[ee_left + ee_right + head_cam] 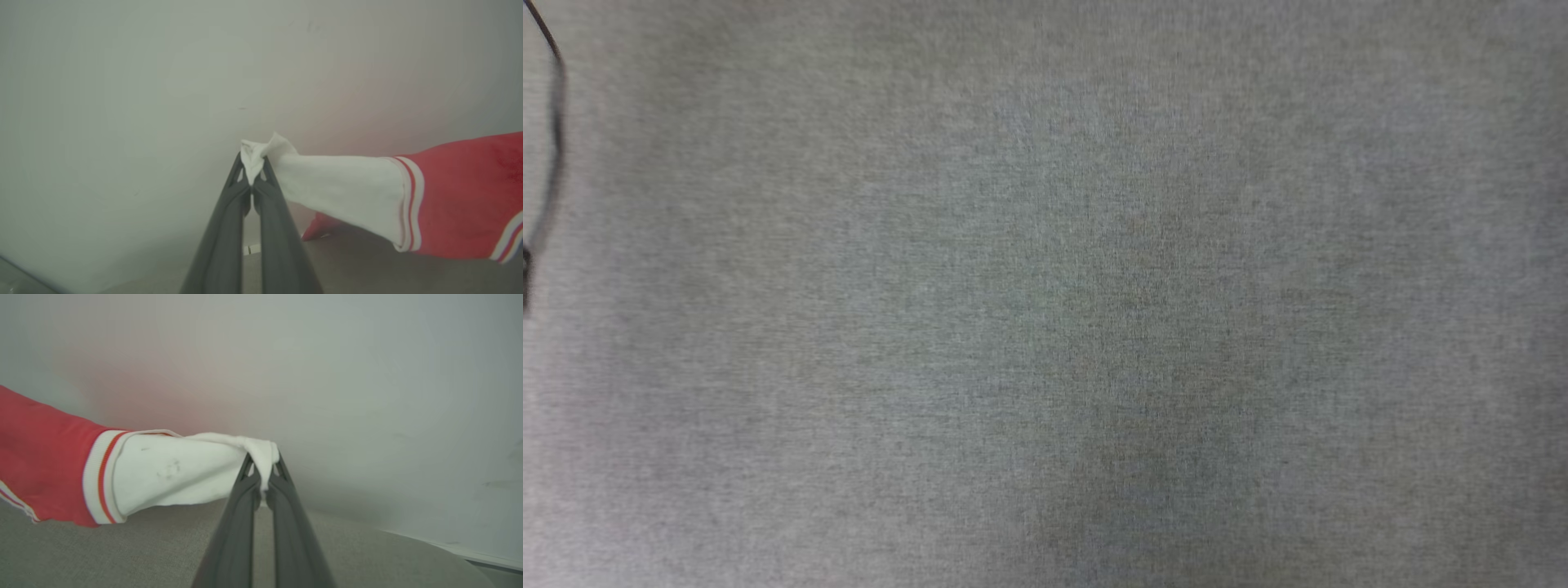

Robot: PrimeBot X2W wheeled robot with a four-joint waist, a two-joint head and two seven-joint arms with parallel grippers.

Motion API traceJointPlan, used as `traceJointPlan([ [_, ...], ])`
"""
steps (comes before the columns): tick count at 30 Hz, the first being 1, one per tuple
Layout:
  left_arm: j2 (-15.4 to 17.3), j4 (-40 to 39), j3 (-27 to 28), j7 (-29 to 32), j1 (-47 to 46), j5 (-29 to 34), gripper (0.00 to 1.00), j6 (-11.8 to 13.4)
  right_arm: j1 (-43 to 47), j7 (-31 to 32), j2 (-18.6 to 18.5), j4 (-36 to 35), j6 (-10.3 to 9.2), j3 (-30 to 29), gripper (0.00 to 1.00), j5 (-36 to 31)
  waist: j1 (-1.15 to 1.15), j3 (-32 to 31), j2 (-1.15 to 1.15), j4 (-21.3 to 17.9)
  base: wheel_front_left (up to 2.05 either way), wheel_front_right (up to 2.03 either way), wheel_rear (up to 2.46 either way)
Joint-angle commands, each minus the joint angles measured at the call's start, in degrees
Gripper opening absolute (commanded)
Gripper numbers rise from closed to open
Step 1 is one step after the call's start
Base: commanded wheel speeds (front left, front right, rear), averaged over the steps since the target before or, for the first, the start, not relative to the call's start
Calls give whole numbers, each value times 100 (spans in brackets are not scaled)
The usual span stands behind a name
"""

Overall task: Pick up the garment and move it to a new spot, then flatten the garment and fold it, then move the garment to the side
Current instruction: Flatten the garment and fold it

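Note:
The garment (pixel 457 196) is a red jersey with white-and-red striped trim and white sleeves. My left gripper (pixel 252 165) is shut on a pinched end of a white sleeve, and the cloth stretches off to the right above the surface. In the right wrist view the garment (pixel 49 465) stretches leftward from my right gripper (pixel 263 465), which is shut on the end of the other white sleeve. The jersey hangs taut between both grippers, lifted above the grey cloth surface. Its chest lettering is hidden.
The head view looks down on a grey woven surface (pixel 1045 294) with a thin dark cable (pixel 554 139) at its left edge. A pale wall (pixel 367 375) stands close behind the grippers. The surface's rounded edge (pixel 449 547) shows at the lower right of the right wrist view.

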Motion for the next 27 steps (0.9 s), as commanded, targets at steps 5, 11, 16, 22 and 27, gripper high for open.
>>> traceJointPlan([
  [5, 80, 68, -372, 23, 1223, 43, 0, -7, 1004, 175, -247, 96, -6, 104, 0, 351, -1, -585, 0, 66, 0, 0, 0],
  [11, 175, -107, -711, 161, 2729, -13, 0, 33, 2346, 608, -334, 72, -6, -62, 0, 892, -1, -1274, 0, 68, 0, 0, 0],
  [16, 365, -517, -758, 483, 3888, -244, 0, 207, 3427, 822, -524, -186, -8, -219, 0, 1104, -1, -1754, 0, 20, 0, 0, 0],
  [22, 661, -1076, -659, 840, 5021, -677, 0, 313, 4571, 1408, -679, -564, -9, -654, 0, 1406, -1, -2194, 0, -2, 0, 0, 0],
  [27, 879, -1659, -626, 1256, 5911, -1036, 0, 480, 5479, 2027, -514, -1092, -9, -1005, 0, 1638, -1, -2480, 0, -70, 0, 0, 0],
])
